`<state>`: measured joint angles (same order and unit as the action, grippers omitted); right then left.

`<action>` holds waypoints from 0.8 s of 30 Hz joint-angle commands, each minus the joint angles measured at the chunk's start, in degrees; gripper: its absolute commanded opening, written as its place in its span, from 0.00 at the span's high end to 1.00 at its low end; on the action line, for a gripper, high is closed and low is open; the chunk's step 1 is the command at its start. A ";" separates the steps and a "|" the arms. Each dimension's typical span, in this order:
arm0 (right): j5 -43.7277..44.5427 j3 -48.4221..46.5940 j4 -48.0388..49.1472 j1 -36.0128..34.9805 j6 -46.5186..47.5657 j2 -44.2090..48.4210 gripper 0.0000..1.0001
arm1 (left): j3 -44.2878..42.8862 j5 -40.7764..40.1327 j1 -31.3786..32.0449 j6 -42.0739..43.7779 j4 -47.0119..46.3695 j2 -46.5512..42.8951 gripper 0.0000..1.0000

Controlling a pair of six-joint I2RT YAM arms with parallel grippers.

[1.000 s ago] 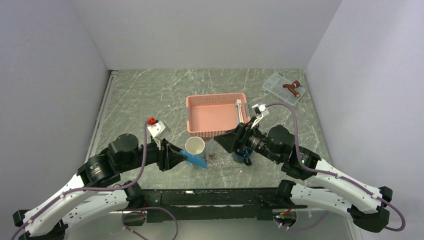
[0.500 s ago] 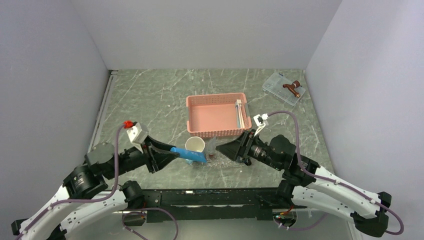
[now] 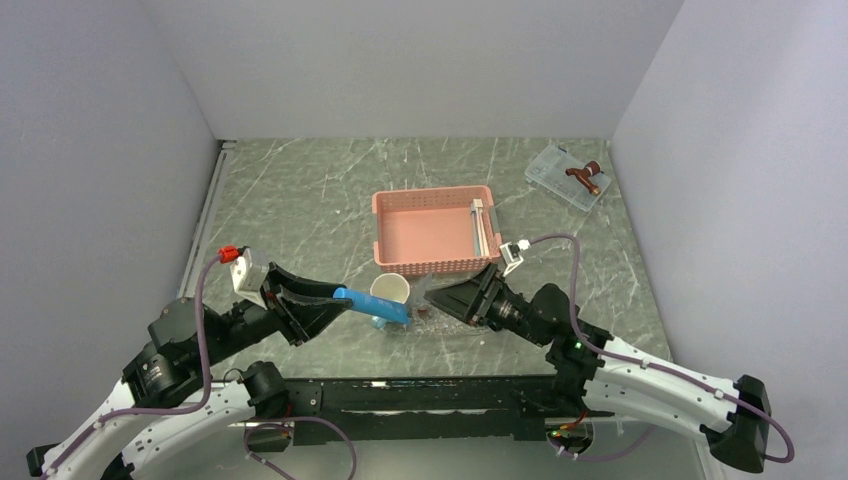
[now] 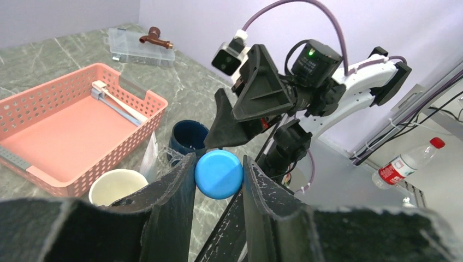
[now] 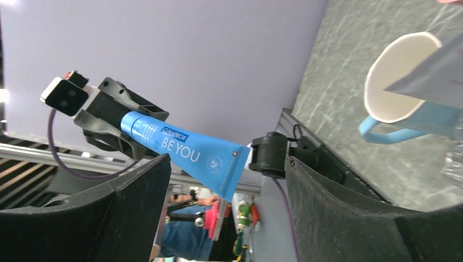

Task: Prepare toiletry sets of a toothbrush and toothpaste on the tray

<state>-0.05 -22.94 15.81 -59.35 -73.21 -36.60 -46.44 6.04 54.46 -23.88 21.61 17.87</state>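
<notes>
Marbled grey-green table (image 3: 300,190) | left gripper (image 3: 336,297) partly closed, clamped on toothpaste (image 3: 378,304), tube lifted, pointing right, near white cup (image 3: 390,289) | pink basket (image 3: 382,225) behind, toothbrush (image 3: 480,225) along its right side | right gripper (image 3: 436,298) wide apart, empty, facing tube

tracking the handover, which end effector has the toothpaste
The left end effector, shut on the blue toothpaste; the right end effector is open and empty.
</notes>
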 commanded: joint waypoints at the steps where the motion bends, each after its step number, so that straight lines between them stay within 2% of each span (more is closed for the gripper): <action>1: -3.88 0.88 15.99 -0.16 -8.22 -5.38 0.21 | 0.21 -0.36 -0.09 -1.43 -6.58 -0.48 1.00; 4: -5.75 1.25 22.24 -0.15 -10.97 -9.58 0.21 | 0.08 -0.40 -0.14 -1.43 -6.62 -0.37 1.00; 11: -7.21 0.48 24.85 -0.30 -13.08 -13.14 0.20 | -0.49 -0.54 -0.15 -1.09 -6.28 -0.37 1.00; 18: -9.77 0.11 31.74 -1.82 -16.50 -18.00 0.20 | -0.48 -0.73 -0.17 -0.85 -6.84 -0.12 1.00; 24: -10.23 -0.55 32.61 -2.98 -17.05 -20.30 0.20 | -0.80 -0.47 -0.15 -0.64 -6.95 0.34 1.00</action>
<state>-9.10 -22.02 41.85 -61.58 -88.53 -56.58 -46.06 6.07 54.46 -24.69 19.46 17.87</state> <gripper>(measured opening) 0.801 0.373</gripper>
